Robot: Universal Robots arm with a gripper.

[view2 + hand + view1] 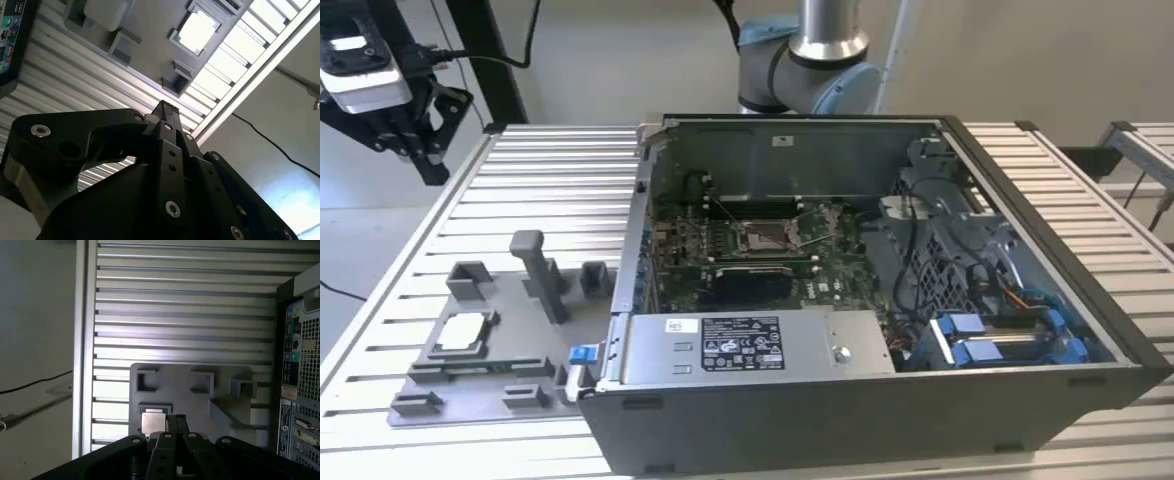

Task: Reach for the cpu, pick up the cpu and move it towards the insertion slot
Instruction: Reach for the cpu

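The cpu (464,333) is a small silvery-white square lying flat in a recess of the grey tray (474,392), on the slatted table at the exterior view's left. My gripper (404,148) hangs above the table's left side, close to the tray's far left end, with its black fingers together and nothing between them. In both wrist views the fingertips (166,106) (175,419) point toward the tray (175,380), and the cpu (196,31) (152,422) lies just beside them in the first. The insertion slot (761,237), a shiny square socket, sits on the motherboard inside the open computer case.
The open computer case (854,400) fills the middle and right of the slatted aluminium table (547,190). Upright grey blocks (534,265) stand on the tray near the case wall. The arm's base (807,60) rises behind the case. A cable (35,382) lies on the floor.
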